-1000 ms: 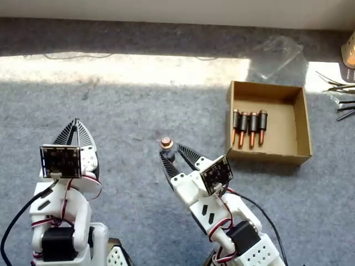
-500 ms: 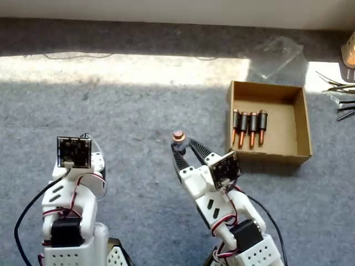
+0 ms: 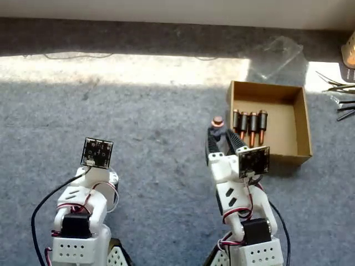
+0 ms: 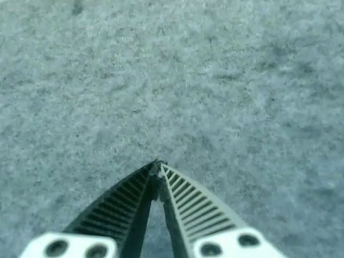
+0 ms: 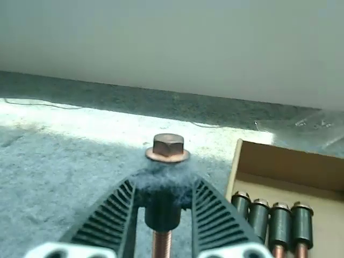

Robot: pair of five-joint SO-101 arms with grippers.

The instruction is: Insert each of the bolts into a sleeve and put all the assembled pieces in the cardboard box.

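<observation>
**High view:** The right claw (image 3: 220,136) is closed on an upright dark sleeve (image 3: 217,132). A copper bolt (image 3: 218,121) sits in the sleeve with its head on top. The piece is held just beside the left wall of the cardboard box (image 3: 307,127). Four assembled pieces (image 3: 248,128) lie side by side in the left part of the box, and the right part of its floor is bare. That wall stands between the claw and the box floor and probably has to be cleared first. A clear plastic bag (image 3: 274,55) lies beyond the box, and dark cables (image 3: 339,109) lie at the far right.

**Left wrist view:** The left claw (image 4: 157,169) is closed with its tips meeting and holds nothing. It is above the grey, carpet-like surface (image 4: 215,80).

**Right wrist view:** The right claw (image 5: 161,207) grips the sleeve (image 5: 161,201) around its middle. The hexagonal bolt (image 5: 167,147) head is above and the copper shank shows below. The piece looks small, light and rigid. The smooth sleeve could swivel in the grip, and the bolt might slide out if tipped, so a hold on the sleeve suits it. The box (image 5: 279,161) and its assembled pieces (image 5: 269,216) are near.
</observation>
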